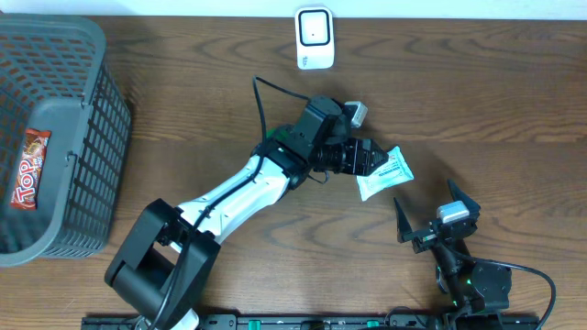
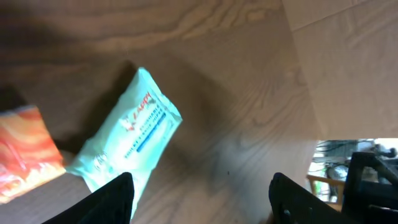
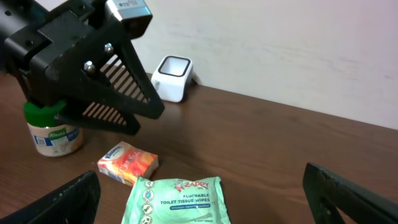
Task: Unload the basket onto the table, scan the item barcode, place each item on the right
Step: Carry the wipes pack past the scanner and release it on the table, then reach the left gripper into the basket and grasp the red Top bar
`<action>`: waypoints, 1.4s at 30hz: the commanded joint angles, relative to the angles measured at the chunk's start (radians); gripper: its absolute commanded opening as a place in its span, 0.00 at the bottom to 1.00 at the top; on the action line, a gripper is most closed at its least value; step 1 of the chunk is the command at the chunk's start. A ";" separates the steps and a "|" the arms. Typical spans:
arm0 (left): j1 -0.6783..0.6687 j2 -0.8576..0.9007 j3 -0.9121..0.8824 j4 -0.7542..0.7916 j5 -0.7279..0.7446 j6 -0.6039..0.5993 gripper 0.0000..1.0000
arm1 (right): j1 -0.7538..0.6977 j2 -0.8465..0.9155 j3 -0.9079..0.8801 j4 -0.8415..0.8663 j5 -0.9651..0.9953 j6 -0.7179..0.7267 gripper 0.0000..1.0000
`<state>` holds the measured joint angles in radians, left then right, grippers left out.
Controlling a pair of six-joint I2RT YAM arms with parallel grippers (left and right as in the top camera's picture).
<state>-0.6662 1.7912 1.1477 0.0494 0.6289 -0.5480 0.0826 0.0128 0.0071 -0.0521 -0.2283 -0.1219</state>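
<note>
Lying flat on table (image 1: pixel 504 92), wipes pack (image 2: pixel 127 140) seen beneath spread left fingers (image 2: pixel 115 202); right fingers (image 3: pixel 68 202) also held wide. Risk judged: thin pack pushed aside at pinch, scanner (image 1: pixel 314 37) missed.

Overhead: straight down, far. My left wrist: close, downward. Right wrist: low, facing wall (image 3: pixel 280 43). All 3 share wipes pack (image 1: pixel 385 172).
</note>
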 commanded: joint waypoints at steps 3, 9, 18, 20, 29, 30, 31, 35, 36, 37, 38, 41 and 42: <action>0.074 -0.124 0.049 -0.061 -0.100 0.143 0.81 | 0.010 -0.003 -0.002 -0.004 0.002 -0.006 0.99; 0.230 -0.364 0.130 -0.234 -0.257 0.200 0.89 | 0.010 -0.003 -0.002 -0.004 0.002 -0.006 0.99; 0.650 -0.680 0.158 -0.425 -0.521 0.238 0.99 | 0.010 -0.003 -0.002 -0.004 0.002 -0.006 0.99; 0.768 -0.711 0.158 -0.444 -0.521 0.238 0.99 | 0.010 -0.003 -0.002 -0.004 0.002 -0.006 0.99; 1.255 -0.681 0.157 -0.465 -0.522 0.206 0.98 | 0.010 -0.003 -0.002 -0.004 0.002 -0.006 0.99; 1.284 -0.672 0.157 -0.465 -0.522 0.188 0.98 | 0.010 -0.003 -0.002 -0.004 0.002 -0.006 0.99; 1.322 -0.658 0.157 -0.463 -0.523 0.163 0.98 | 0.010 -0.003 -0.002 -0.004 0.002 -0.006 0.99; 1.386 -0.597 0.157 -0.444 -0.596 0.111 0.98 | 0.010 -0.003 -0.002 -0.004 0.002 -0.006 0.99; 1.394 -0.574 0.157 -0.431 -0.609 0.144 0.98 | 0.010 -0.003 -0.002 -0.004 0.002 -0.006 0.99; 1.399 -0.548 0.157 -0.419 -0.615 0.213 0.98 | 0.010 -0.003 -0.002 -0.004 0.002 -0.006 0.99; 1.401 -0.521 0.157 -0.412 -0.615 0.289 0.98 | 0.010 -0.003 -0.002 -0.004 0.002 -0.006 0.99; 1.401 -0.426 0.157 -0.413 -0.615 0.490 0.98 | 0.010 -0.003 -0.002 -0.004 0.002 -0.006 0.99; 1.401 -0.394 0.157 -0.423 -0.615 0.537 0.98 | 0.010 -0.003 -0.002 -0.004 0.002 -0.006 0.99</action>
<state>0.7315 1.3003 1.3067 -0.3595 0.0383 -0.2523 0.0826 0.0128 0.0071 -0.0525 -0.2287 -0.1219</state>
